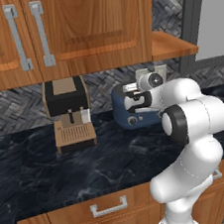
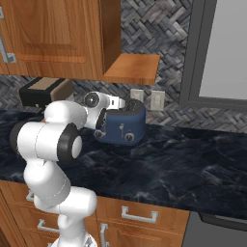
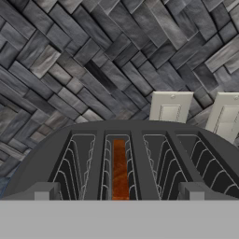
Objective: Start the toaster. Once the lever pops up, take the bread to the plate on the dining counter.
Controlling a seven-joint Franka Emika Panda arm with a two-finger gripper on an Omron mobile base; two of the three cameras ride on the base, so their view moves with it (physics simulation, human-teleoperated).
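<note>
We see a black marble desk and woven-tile wall; the hand view reveals bread in the toaster – fingers' opening unclear.

Arm folded forward, wrist level, claw pointing horizontally ahead.

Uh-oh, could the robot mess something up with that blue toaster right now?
Maybe, in two ways. The gripper sits tight against the toaster, so a push in the wrong spot might shove the toaster instead of starting it. The bread sits deep in a narrow wire slot, so pulling it out could be tricky. The coffee machine stands nearby, so a wide arm swing might bump it.
</note>
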